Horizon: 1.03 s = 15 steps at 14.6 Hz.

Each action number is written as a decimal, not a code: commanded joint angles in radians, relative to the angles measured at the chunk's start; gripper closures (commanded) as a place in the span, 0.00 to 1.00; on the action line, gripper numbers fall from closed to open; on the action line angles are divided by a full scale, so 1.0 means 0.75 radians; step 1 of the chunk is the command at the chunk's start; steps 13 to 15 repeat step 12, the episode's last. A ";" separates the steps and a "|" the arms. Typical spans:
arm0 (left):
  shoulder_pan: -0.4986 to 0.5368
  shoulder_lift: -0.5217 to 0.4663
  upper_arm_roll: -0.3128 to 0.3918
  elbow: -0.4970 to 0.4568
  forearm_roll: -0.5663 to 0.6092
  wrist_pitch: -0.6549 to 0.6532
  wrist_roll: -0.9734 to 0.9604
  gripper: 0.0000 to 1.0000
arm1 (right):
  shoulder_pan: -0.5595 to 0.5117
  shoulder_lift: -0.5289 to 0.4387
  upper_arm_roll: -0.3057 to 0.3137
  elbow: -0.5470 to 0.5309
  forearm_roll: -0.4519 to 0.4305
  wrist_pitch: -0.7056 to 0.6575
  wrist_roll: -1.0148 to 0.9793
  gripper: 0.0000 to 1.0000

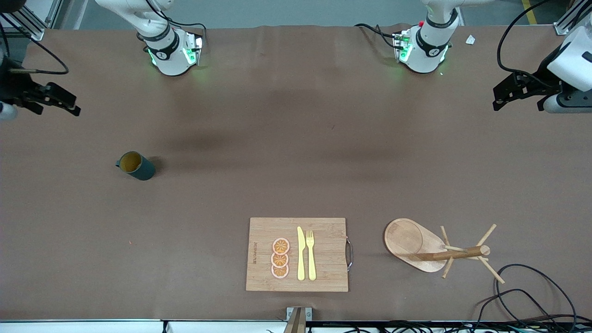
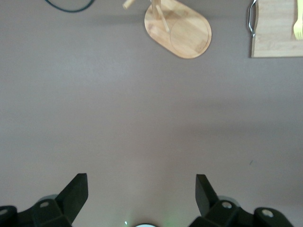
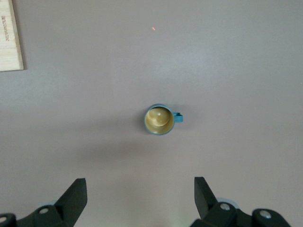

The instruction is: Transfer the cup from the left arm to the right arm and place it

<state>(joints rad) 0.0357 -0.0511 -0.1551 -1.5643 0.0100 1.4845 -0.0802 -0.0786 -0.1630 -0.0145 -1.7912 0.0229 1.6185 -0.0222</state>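
The cup (image 1: 135, 165) is a dark teal mug with a mustard-yellow inside and a small side handle. It stands upright on the brown table toward the right arm's end. In the right wrist view the cup (image 3: 160, 120) shows from above, apart from the fingers. My right gripper (image 1: 64, 102) is open and empty, held up over the table's edge at the right arm's end; it also shows in its wrist view (image 3: 139, 194). My left gripper (image 1: 502, 98) is open and empty, up over the left arm's end of the table, far from the cup; its wrist view (image 2: 141, 191) shows bare table below.
A wooden cutting board (image 1: 259, 231) with orange slices (image 1: 280, 258), a yellow knife (image 1: 301, 254) and fork (image 1: 311, 254) lies near the front camera. A wooden mug tree (image 1: 444, 252) lies beside it toward the left arm's end. Black cables (image 1: 522, 296) lie at that corner.
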 commanded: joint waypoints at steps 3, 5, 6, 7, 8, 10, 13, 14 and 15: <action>0.002 0.011 -0.006 0.020 0.005 -0.026 0.017 0.00 | -0.012 0.023 0.019 0.055 0.019 -0.013 -0.024 0.00; -0.003 0.019 -0.004 0.026 0.009 -0.018 0.015 0.00 | -0.010 0.023 0.021 0.075 0.029 -0.019 -0.024 0.00; -0.009 0.021 -0.004 0.030 0.007 -0.018 0.015 0.00 | -0.008 0.023 0.025 0.079 0.035 -0.012 -0.024 0.00; -0.011 0.041 -0.006 0.059 0.009 -0.018 0.017 0.00 | 0.004 0.023 0.025 0.093 0.035 -0.016 -0.024 0.00; -0.011 0.050 -0.008 0.073 0.009 -0.018 0.015 0.00 | 0.029 0.021 0.025 0.102 0.033 -0.023 -0.011 0.00; -0.007 0.050 -0.008 0.096 0.017 -0.018 0.013 0.00 | 0.037 0.021 0.023 0.100 0.033 -0.029 -0.007 0.00; -0.003 0.048 -0.012 0.096 0.021 -0.024 0.013 0.00 | 0.039 0.023 0.025 0.100 0.033 -0.043 -0.007 0.00; -0.003 0.048 -0.012 0.096 0.021 -0.024 0.013 0.00 | 0.039 0.023 0.025 0.100 0.033 -0.043 -0.007 0.00; -0.003 0.048 -0.012 0.096 0.021 -0.024 0.013 0.00 | 0.039 0.023 0.025 0.100 0.033 -0.043 -0.007 0.00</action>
